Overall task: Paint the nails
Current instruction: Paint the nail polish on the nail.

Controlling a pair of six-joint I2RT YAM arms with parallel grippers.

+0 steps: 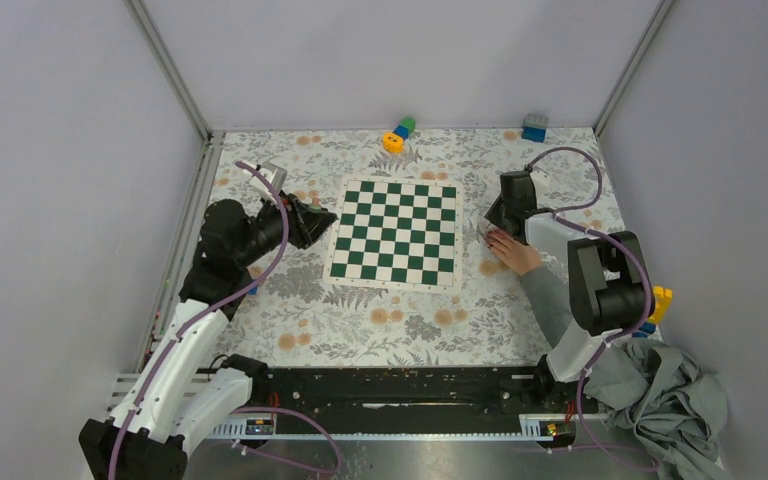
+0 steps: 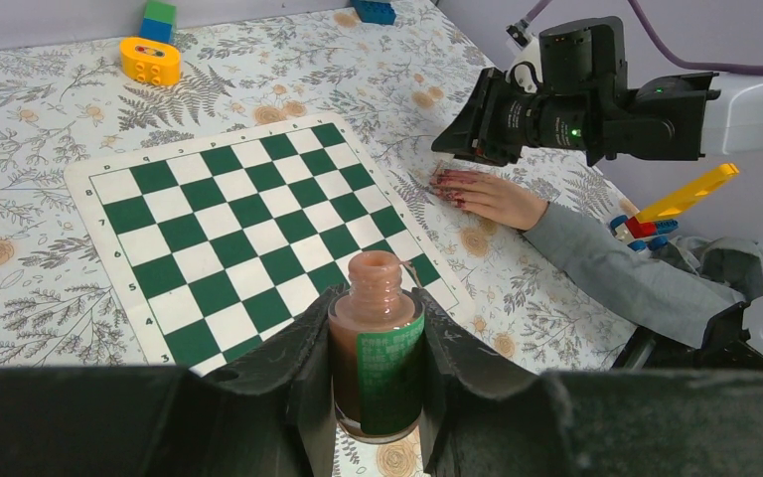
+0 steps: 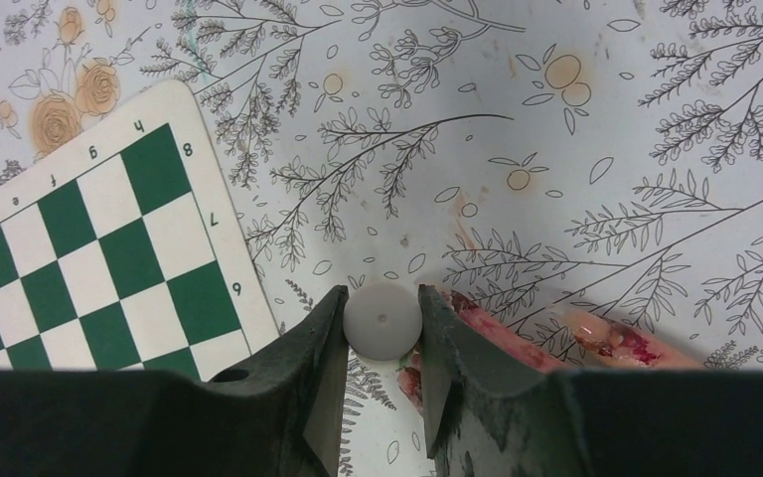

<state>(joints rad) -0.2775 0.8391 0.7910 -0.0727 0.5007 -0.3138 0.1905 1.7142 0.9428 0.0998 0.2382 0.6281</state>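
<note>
Nail polish bottle [image 2: 376,343] is recorded as glossy glass, left gripper fingers [image 2: 457,368] as matt black plastic, white cap [image 3: 381,320] as smooth matt plastic, sleeve [image 2: 616,273] as grey cloth, chessboard [image 2: 209,229] as smooth, matt.

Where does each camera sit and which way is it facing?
Top external: above and behind the bases, looking down on the table; the left arm and right arm show.
Left wrist: faces across the chessboard toward the hand and right pincer; left pincer shut on a polish bottle.
Right wrist: looks down at a slant on the table by the nails; its pincer shut on a white cap.
Shared: the chessboard, in all three.
</note>
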